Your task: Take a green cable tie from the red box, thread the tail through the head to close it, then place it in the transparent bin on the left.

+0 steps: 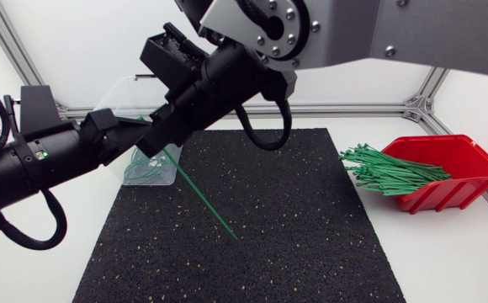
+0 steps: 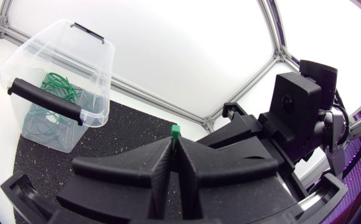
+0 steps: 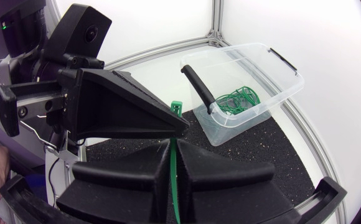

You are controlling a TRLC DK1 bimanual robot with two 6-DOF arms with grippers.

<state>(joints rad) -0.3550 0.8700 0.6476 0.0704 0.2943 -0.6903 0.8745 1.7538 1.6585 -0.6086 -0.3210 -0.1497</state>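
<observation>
**Both grippers on one tie, tail hanging loose**

Left to right, here's where we're at. Our left gripper (image 2: 175, 146) is clamped on the head end of the green cable tie (image 1: 204, 200), near the clear bin (image 2: 93, 59), which has looped ties in it. Our right gripper (image 3: 172, 149) is pinched on the strap right next to it, the two grippers nearly nose to nose. The tail slants down toward the black mat (image 1: 311, 236). Far right, the red box (image 1: 471, 160) has spare ties (image 1: 387, 171) spilling out.

Our take on threading: hold the head dead steady with the left, regrip near the tail tip with the right, then bend it round to the slot. Grab too far from the tip and it'll probably flop.

Only the head camera shows the long tail, though we can't tell if its tip touches the mat. The wrist cameras show what it hides: the little green head poking out between the left fingers, and the strap running between the right's.
</observation>
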